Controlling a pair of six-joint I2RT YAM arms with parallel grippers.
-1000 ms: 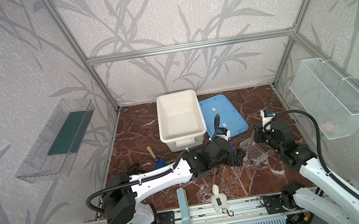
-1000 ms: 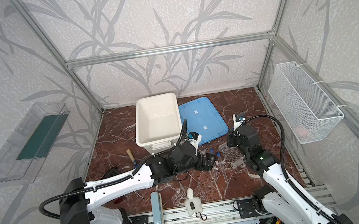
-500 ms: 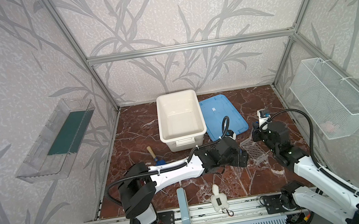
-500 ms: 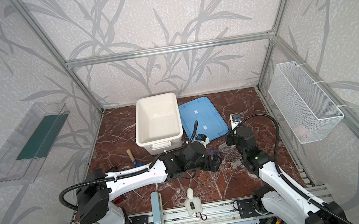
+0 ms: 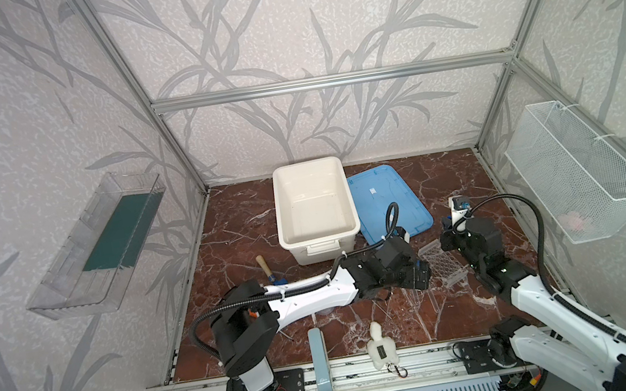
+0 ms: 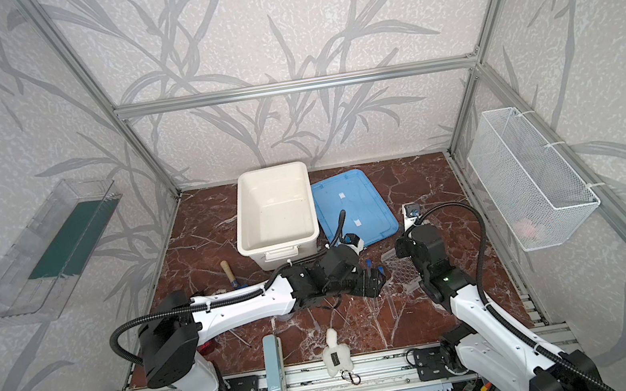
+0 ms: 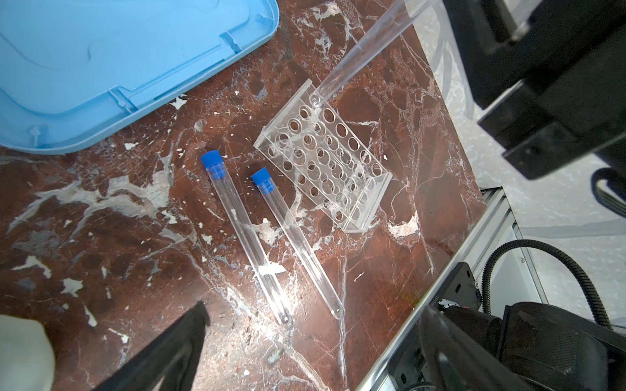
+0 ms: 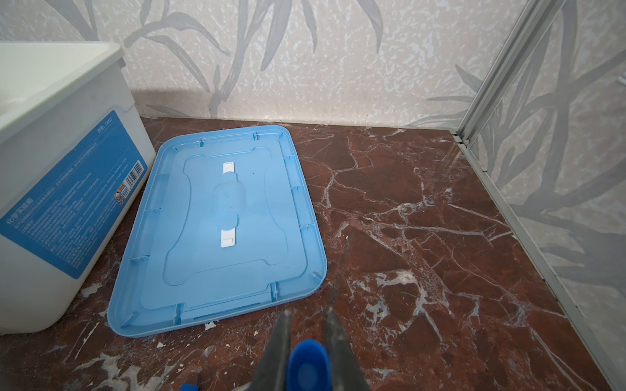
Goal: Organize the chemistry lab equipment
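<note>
Now the left gripper (image 7: 310, 320), spread wide, has slid nearer the rack (image 7: 321, 162) toward the desk's (image 7: 101, 237) right edge (likely to steady it), while the right gripper (image 8: 307, 316) pinches a tube (image 7: 366, 47) at its corner hole.

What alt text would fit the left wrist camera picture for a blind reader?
A long clear tube, tilted, has its tip at a corner hole of a clear perforated rack on the red-brown marble tabletop. Two blue-capped clear tubes lie flat beside the rack, near a light-blue plastic lid.
</note>
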